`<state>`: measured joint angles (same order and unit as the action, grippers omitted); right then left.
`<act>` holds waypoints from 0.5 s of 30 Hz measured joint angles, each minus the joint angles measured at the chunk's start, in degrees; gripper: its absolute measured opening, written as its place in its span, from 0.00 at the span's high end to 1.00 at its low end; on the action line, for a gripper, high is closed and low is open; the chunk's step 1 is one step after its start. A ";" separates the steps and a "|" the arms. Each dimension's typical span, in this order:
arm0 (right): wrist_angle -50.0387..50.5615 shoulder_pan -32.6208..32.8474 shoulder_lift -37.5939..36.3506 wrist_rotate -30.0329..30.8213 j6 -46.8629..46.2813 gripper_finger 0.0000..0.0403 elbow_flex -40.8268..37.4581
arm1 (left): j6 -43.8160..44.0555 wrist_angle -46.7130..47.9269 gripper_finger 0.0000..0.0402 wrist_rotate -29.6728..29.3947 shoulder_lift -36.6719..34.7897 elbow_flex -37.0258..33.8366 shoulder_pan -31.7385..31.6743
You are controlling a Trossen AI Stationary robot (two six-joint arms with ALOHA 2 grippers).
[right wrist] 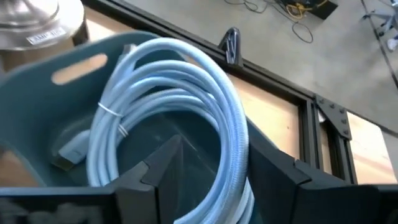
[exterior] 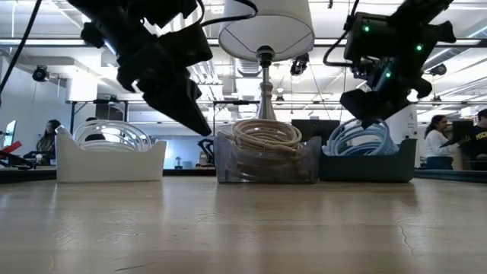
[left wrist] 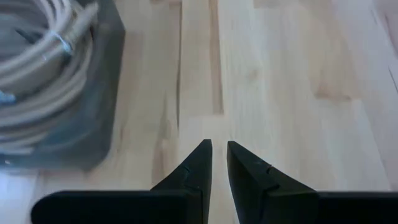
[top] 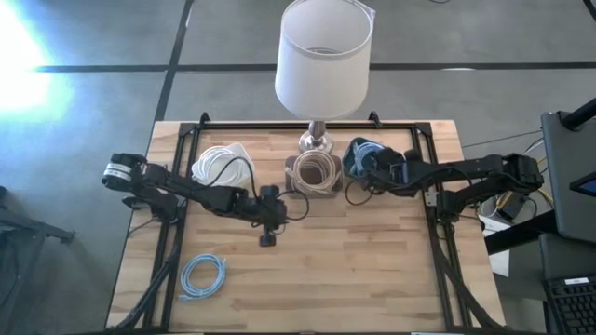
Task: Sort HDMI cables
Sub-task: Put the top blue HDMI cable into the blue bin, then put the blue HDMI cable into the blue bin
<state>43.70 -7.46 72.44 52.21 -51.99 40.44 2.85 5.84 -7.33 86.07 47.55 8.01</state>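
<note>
A light blue coil (top: 203,276) lies flat on the table near the near-left corner. Along the far edge stand three bins: a white one (top: 221,166) with white cables, a clear one (top: 315,174) with beige cables (left wrist: 37,56), and a dark teal one (top: 365,154) with light blue cables (right wrist: 180,93). My left gripper (top: 268,228) (left wrist: 219,152) is slightly open and empty, above bare table just near of the clear bin. My right gripper (top: 361,167) (right wrist: 227,155) is open over the teal bin, its fingers on either side of the blue coil's strands. My right gripper comes at the teal bin from above and from the table's right. The coil's strands (right wrist: 239,143) pass between its open fingers, and the coil rests in the bin. I cannot tell whether a finger touches it.
A lamp with a white shade (top: 323,56) stands on its metal base (top: 315,140) at the far edge, behind the clear bin. Black frame rails (top: 172,233) run along the table's left, right and far sides. Bare wood lies in the table's middle and near-right part.
</note>
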 joint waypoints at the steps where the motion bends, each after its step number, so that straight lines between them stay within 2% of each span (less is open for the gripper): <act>1: 0.01 0.00 0.00 -0.02 0.17 0.59 0.48 | 0.02 0.81 0.87 0.36 -0.32 0.00 0.08; 6: 0.57 0.11 -0.02 0.00 3.37 0.55 3.60 | 0.16 4.68 0.87 2.36 -3.33 0.00 0.98; 9: 1.62 0.10 -0.07 0.04 4.32 0.54 4.75 | 0.81 10.03 0.87 3.93 -5.98 0.00 1.56; 15: 8.76 0.09 -0.07 0.04 1.29 0.53 5.11 | 12.78 23.21 0.87 10.39 -10.26 0.00 1.60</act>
<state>52.46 -7.38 72.38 52.25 -50.70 45.55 15.63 29.05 3.07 75.82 47.55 9.61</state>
